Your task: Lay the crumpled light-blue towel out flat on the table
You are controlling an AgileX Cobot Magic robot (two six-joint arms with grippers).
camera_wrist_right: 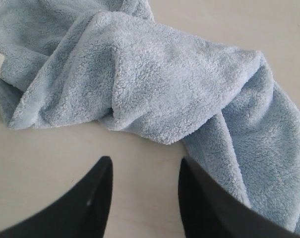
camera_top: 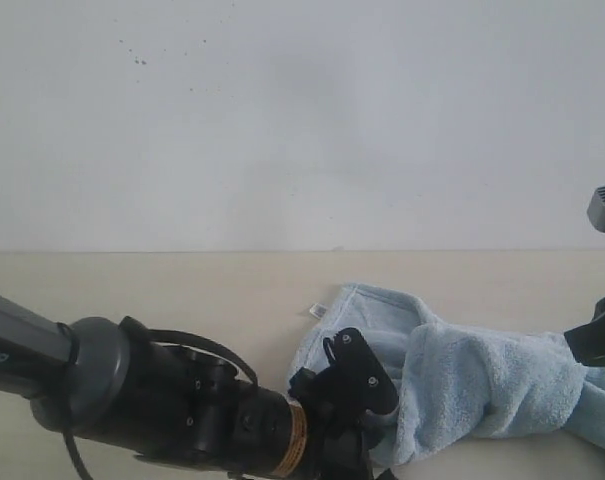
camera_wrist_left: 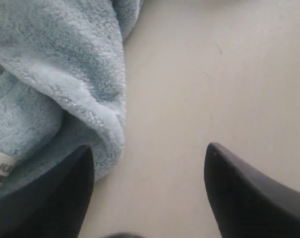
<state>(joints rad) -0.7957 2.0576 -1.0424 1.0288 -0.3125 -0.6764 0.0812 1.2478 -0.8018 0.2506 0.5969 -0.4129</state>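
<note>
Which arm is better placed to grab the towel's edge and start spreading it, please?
Probably the left: the open left gripper straddles the towel's folded edge by the label tag. The right gripper, also open, hangs well above the towel.

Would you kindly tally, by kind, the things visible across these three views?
towel: 1
table: 1
grippers: 2, the left gripper and the right gripper
Total: 4
</note>
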